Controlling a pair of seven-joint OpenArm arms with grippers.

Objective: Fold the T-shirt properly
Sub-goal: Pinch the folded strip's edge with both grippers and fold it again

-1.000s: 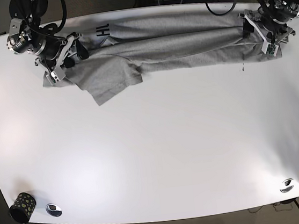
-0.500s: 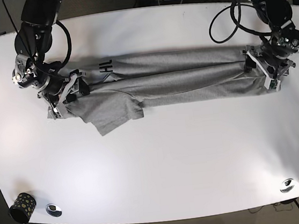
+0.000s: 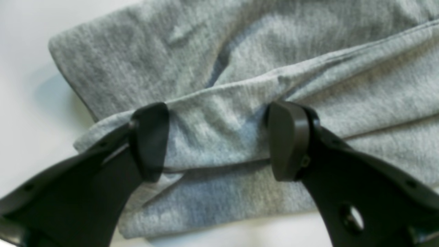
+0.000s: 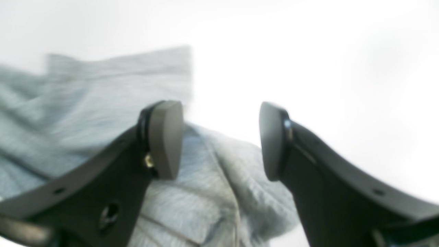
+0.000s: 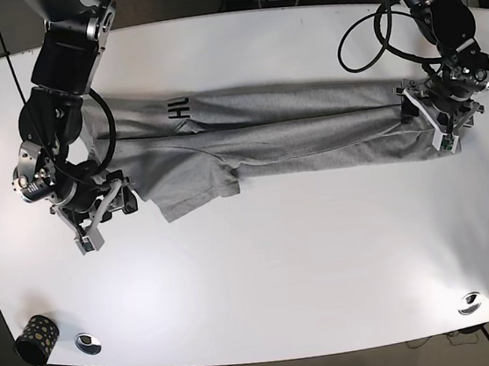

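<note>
Lying across the far half of the white table (image 5: 262,260), the grey T-shirt (image 5: 292,138) was folded into a long band, with one sleeve (image 5: 193,185) spread toward the near side. The left claw (image 3: 219,140) stood wide at the band's end, its fingers (image 3: 289,140) straddling a raised fold of cloth without closing on it. The right claw (image 4: 219,140) was wide too, just above the shirt's other edge, holding nothing; that view was blurred.
</note>
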